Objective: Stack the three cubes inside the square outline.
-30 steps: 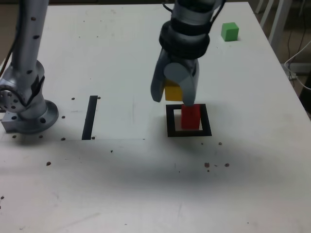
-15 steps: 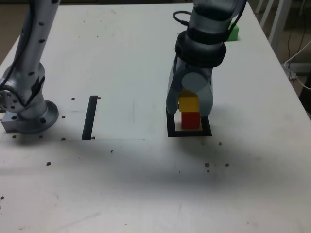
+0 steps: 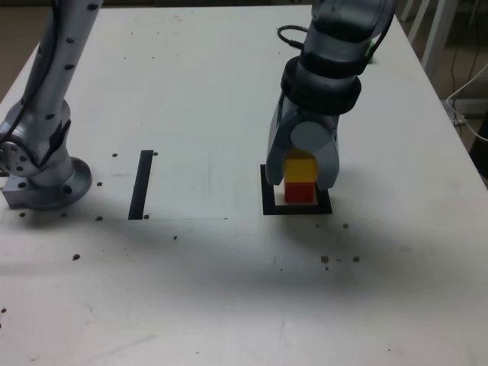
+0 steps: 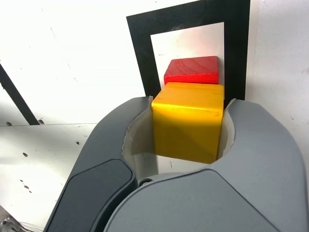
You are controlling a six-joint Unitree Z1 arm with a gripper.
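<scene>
- Yellow cube (image 3: 300, 166) pinched between the gripper (image 3: 302, 169) jaws, sitting on the red cube (image 3: 299, 191) — faces meeting in the exterior view.
- Red cube inside the square outline (image 3: 268, 208), on its white centre.
- Green cube (image 3: 370, 50) well beyond the outline, mostly hidden behind the arm.
- Black strip (image 3: 141, 184) toward the exterior view's left of the outline — apart from it.

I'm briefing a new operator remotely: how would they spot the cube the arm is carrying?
On the white table, find the black square outline. A red cube sits inside it, and the yellow cube is directly above, clamped in the grey gripper. It is the only yellow block.
</scene>
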